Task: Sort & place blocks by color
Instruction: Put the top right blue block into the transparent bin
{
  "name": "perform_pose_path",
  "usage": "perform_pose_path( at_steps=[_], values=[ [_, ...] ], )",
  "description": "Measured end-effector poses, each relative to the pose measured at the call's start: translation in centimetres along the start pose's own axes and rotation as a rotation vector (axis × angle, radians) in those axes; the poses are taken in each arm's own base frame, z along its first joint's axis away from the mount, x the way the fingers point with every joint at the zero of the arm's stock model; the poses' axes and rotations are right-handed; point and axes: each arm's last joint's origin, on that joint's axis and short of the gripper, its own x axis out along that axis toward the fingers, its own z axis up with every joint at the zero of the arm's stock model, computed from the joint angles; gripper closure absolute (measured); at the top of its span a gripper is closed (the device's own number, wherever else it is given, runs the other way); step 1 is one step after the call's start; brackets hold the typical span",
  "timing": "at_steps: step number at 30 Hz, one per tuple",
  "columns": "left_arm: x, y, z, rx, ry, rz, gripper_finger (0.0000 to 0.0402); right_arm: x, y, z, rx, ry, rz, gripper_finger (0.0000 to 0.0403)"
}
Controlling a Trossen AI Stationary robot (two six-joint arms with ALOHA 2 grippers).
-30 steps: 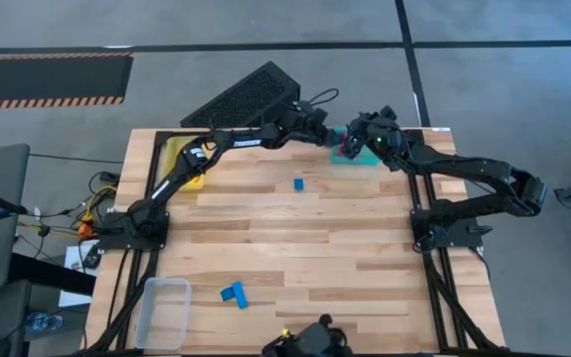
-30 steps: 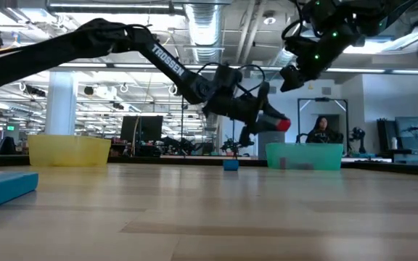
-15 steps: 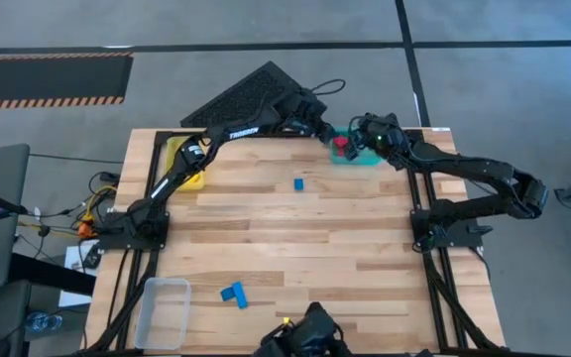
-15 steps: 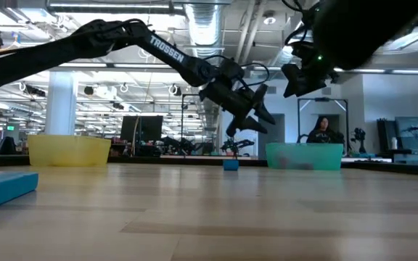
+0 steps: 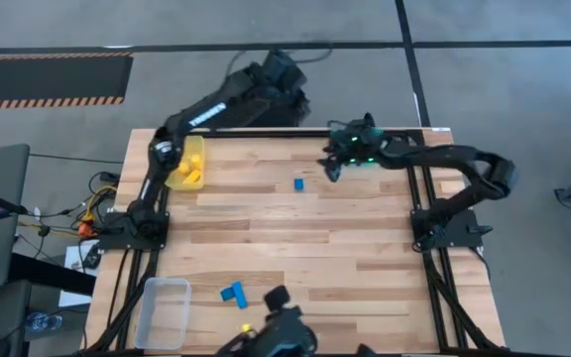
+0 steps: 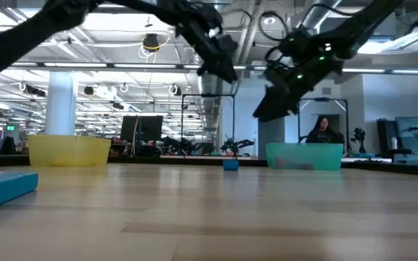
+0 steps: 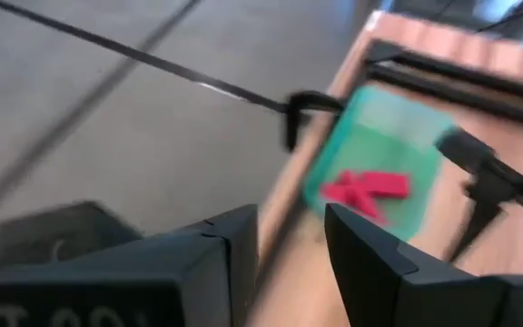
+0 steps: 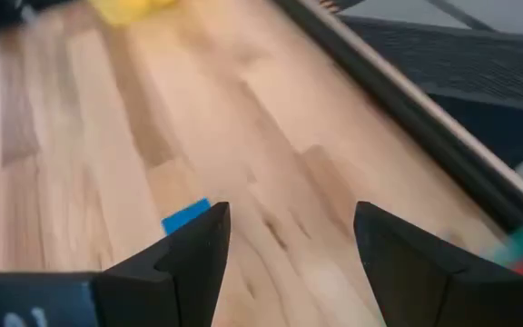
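Observation:
My left gripper is open and empty, raised beyond the table's far edge; in its wrist view it looks toward the teal bin, where red blocks lie on the floor. My right gripper is open and empty, hovering over the far part of the table, just right of and beyond a small blue cube. In the right wrist view the cube shows beside the fingers. Blue bars lie flat near the near edge. Yellow blocks sit in the yellow bin.
The yellow bin stands at the far left of the table and the teal bin at the far right, under my right arm. A clear bin sits at the near-left corner. A small yellow block lies at the near edge.
My left gripper let go of a red block over the teal bin, then rose and drew back past the far edge toward the left. The block now lies in the bin. My right gripper came off the teal bin, moving down and left toward the blue cube.

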Motion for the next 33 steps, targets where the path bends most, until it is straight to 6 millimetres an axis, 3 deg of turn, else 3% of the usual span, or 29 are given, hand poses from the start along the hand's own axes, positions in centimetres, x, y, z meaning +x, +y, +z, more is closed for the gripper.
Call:
perform_pose_path(
  at_steps=[5,9,17,25,33],
  values=[
    [-4.4,2.1,0.2,0.082,0.058,0.132,0.0285,3.9,1.9,0.4,0.010,0.064,0.051,0.0147],
    [-6.3,3.7,-0.8,0.055,0.163,0.131,0.0285,6.4,2.9,0.0,0.028,0.127,0.079,0.0147],
    [-6.2,5.0,-2.5,0.034,0.272,0.109,0.0285,9.4,4.7,-2.1,-0.085,0.287,0.193,0.0147],
    [-4.5,5.3,-6.4,-0.050,0.408,-0.028,0.0285,11.4,6.0,-3.2,-0.170,0.374,0.171,0.0147],
    [-6.7,3.6,-10.2,-0.116,0.310,0.000,0.0285,11.3,6.6,-2.8,-0.183,0.338,0.183,0.0159]
  ],
)
